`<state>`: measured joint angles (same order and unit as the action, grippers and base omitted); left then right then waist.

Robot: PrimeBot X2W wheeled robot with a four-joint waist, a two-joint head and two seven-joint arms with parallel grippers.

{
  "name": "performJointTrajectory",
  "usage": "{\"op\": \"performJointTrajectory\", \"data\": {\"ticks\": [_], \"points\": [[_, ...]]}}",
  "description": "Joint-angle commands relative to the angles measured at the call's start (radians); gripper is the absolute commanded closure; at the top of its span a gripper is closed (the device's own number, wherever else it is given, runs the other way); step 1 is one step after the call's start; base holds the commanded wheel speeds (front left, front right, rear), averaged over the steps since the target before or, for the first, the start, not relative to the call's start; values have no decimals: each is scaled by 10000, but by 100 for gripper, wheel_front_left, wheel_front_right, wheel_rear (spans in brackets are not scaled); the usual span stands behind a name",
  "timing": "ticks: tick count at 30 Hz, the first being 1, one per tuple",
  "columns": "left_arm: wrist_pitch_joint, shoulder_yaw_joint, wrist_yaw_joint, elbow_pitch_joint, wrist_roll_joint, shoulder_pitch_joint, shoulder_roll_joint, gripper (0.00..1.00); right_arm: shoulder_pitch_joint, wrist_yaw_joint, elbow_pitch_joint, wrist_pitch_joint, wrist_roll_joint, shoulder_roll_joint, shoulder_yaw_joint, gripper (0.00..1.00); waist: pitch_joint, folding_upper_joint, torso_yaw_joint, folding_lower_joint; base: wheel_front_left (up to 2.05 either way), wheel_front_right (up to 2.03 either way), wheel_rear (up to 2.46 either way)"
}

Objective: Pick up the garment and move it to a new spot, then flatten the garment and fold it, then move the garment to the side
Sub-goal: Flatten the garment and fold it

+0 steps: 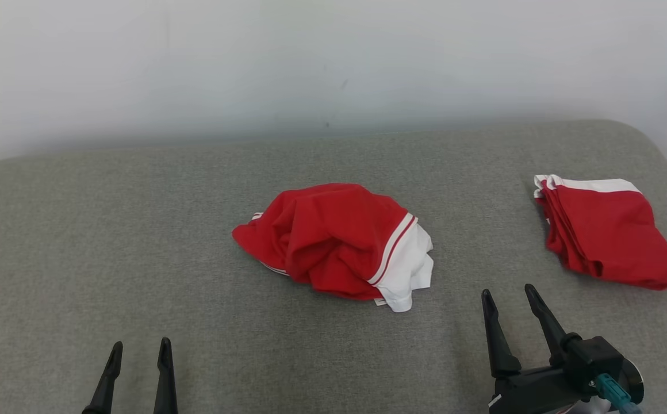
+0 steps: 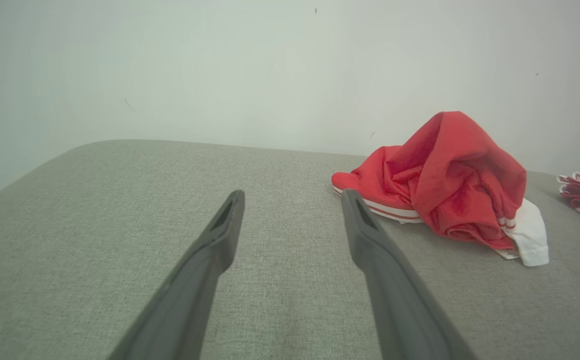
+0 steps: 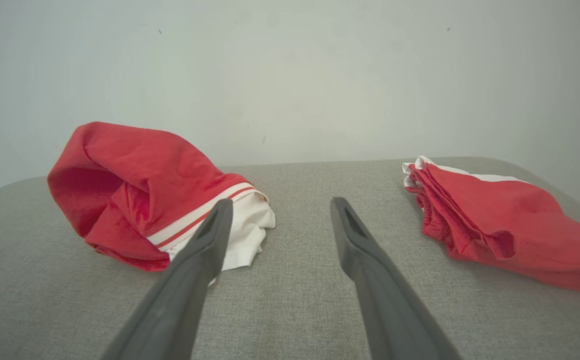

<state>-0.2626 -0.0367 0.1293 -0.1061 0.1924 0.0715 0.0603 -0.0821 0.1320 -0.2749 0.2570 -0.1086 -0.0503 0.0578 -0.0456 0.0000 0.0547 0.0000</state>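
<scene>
The crumpled red garment (image 1: 333, 244) lies heaped near the middle of the grey worktop (image 1: 109, 241). Its long axis runs left to right, and its white, striped end points right and toward the robot. A second, folded red garment (image 1: 604, 230) sits well apart, close to the worktop's right edge by the rounded far corner. Bare cloth stretches wide to the left and in front. Left hand (image 1: 141, 343) and right hand (image 1: 508, 290) hover near the front, fingers apart, holding nothing
</scene>
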Motion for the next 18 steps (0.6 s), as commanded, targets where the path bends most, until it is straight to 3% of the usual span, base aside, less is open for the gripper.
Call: {"op": "performJointTrajectory", "data": {"ticks": [1, 9, 18], "points": [[-30, -14, 12, 44, 45, -102, 2, 0, -91, -21, -16, 56, -47, -1, 44, 0, -5, 0, 107, 0, 0, 0, 0], [-29, 566, 13, -174, 419, -325, 72, 0, -198, -23, -75, 59, -158, -1, 239, 0, -243, 0, 989, 0, 0, 0, 0], [-24, 2962, 3, -1839, 1182, -1846, 307, 0, -414, -23, -108, 81, -355, 1, 351, 0, -691, 0, 2311, 0, 0, 0, 0]]}}
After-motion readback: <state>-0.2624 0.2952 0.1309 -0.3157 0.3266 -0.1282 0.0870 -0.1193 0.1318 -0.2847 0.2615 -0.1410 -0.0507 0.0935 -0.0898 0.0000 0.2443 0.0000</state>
